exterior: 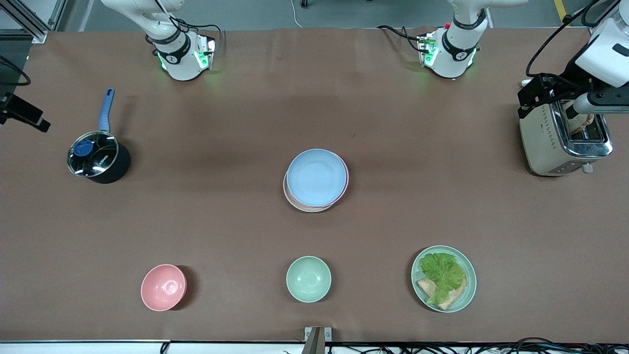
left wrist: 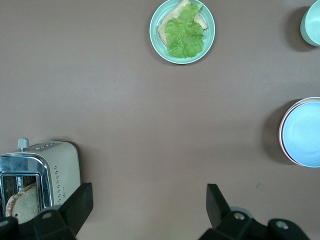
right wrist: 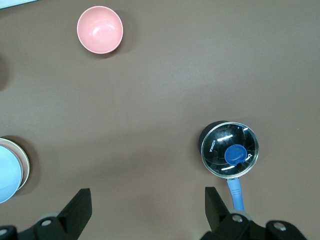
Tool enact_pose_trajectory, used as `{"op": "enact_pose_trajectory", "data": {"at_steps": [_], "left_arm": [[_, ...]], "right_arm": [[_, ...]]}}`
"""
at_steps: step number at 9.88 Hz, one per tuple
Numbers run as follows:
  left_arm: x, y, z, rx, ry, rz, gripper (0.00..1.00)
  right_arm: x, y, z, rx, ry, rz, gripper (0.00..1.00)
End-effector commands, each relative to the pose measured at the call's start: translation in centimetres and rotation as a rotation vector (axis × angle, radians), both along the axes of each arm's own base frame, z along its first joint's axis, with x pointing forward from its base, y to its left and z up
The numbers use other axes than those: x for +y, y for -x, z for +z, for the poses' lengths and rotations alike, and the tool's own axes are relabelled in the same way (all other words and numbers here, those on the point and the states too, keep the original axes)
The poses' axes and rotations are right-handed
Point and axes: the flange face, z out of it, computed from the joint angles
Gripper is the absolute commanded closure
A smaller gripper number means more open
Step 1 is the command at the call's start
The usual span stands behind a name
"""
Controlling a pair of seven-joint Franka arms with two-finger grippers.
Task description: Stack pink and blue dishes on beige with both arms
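At the table's middle, the blue plate (exterior: 317, 177) is seen stacked on the pink plate (exterior: 343, 189) and beige plate (exterior: 295, 202), while well away from this stack, the left gripper (left wrist: 150, 212) and right gripper (right wrist: 147, 212) are held wide open and empty.

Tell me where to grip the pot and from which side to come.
Probably grip the pot by its blue handle, which juts toward the robots' bases. Come from above with the open right gripper, fingers astride the handle; the glass lid gives poor purchase.
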Motion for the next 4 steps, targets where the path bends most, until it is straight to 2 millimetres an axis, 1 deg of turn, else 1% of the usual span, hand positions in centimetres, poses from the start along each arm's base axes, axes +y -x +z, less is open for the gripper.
{"op": "enact_pose_trajectory", "data": {"at_steps": [1,4], "left_arm": [[0.28,-0.54,-1.42,0.053,-0.034,-0.004,0.0],[0.56,-0.28,-1.58,0.079,-0.037,0.001,0.0]], "right_arm": [[0.12,-0.34,-0.45,0.015,0.004,0.009,0.0],[0.13,-0.31,-0.54,0.019,0.004,0.017,0.0]]}}
